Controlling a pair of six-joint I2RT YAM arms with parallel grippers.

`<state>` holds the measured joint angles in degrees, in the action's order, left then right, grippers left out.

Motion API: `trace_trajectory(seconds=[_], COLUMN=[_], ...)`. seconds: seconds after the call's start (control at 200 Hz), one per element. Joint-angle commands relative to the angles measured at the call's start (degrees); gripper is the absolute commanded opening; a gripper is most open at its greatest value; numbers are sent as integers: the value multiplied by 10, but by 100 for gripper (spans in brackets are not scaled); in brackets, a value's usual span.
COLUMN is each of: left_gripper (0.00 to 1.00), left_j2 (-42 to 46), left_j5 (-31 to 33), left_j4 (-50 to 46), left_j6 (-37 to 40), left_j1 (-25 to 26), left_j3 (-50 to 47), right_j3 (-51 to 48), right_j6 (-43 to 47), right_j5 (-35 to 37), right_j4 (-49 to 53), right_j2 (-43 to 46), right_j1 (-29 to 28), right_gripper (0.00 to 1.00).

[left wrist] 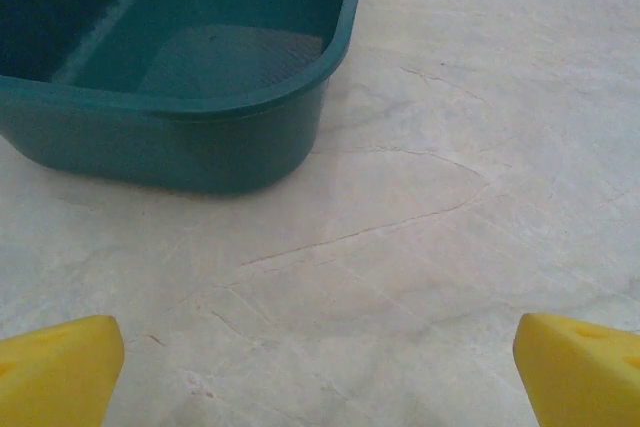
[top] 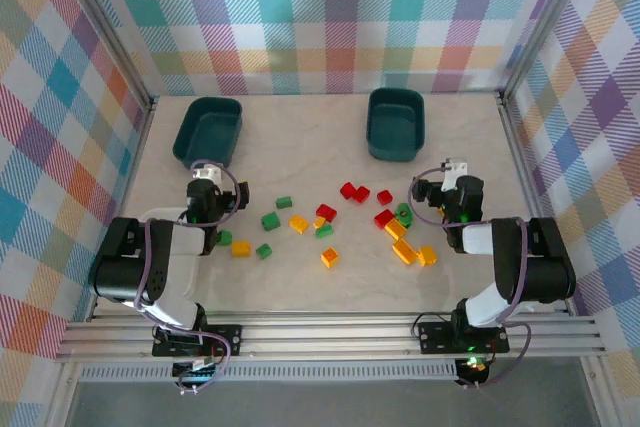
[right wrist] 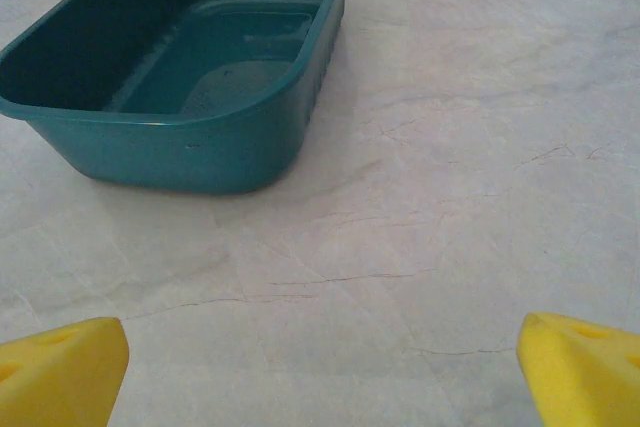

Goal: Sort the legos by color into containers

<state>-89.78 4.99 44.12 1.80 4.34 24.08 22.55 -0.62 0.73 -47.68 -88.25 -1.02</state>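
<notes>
Several legos lie scattered across the middle of the table: red ones [top: 353, 192], green ones [top: 270, 220] and yellow-orange ones [top: 403, 250]. Two dark teal containers stand at the back, one on the left [top: 207, 132] and one on the right [top: 395, 124]. My left gripper [top: 206, 179] sits just in front of the left container [left wrist: 180, 97], open, with bare table between its yellow fingertips [left wrist: 55, 372]. My right gripper [top: 447, 175] is open too, right of the red legos and facing the right container [right wrist: 180, 97], with nothing between its fingertips [right wrist: 585, 367]. Both containers look empty.
Checkered walls with metal posts close in the table on three sides. A metal rail [top: 320, 332] runs along the near edge by the arm bases. A green lego [top: 222, 238] and a yellow one [top: 240, 248] lie close beside the left arm.
</notes>
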Motion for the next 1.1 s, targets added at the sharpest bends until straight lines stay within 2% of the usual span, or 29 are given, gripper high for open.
trace_trajectory(seconds=[0.0, 1.065, 1.095], left_gripper=[100, 100, 100], left_j2=[1, 2, 15], left_j5=[-9, -13, -10], left_j4=[16, 18, -10], left_j6=[4, 3, 2], left_j1=[-3, -6, -5], left_j3=[3, 4, 11], right_j3=[8, 14, 14], right_j6=[5, 4, 3], right_j5=[-13, -21, -20], right_j4=[-1, 8, 6], right_j2=[4, 3, 3], right_j1=[2, 6, 5], right_gripper=[100, 100, 100])
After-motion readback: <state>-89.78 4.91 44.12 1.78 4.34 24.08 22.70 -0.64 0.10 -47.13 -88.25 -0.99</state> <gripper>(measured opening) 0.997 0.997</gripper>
